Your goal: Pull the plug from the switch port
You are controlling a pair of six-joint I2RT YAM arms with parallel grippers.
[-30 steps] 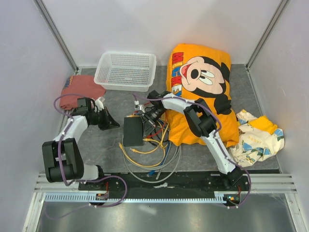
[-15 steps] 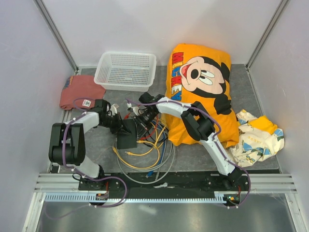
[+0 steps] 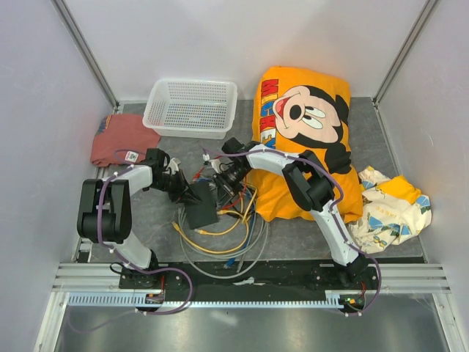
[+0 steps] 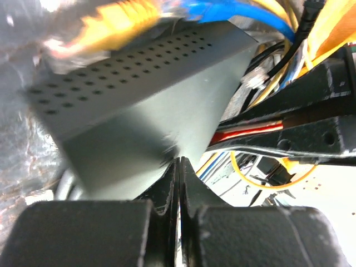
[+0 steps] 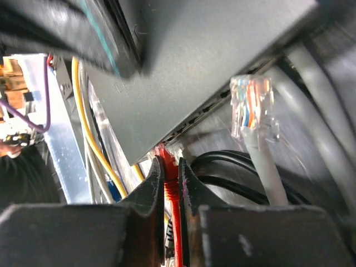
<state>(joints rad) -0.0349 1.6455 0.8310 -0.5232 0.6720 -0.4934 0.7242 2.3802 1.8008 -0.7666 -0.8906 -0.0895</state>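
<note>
Red plug (image 5: 168, 167) at crowded switch (image 5: 211, 61) edge

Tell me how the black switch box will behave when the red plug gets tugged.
Likely stiff: the switch box is a hard case with vent holes. Probably light and apt to slide or tip, since it lies askew on loose cables. With the right claw shut on the red plug, it may drag along unless the shut left claw pins it.
</note>
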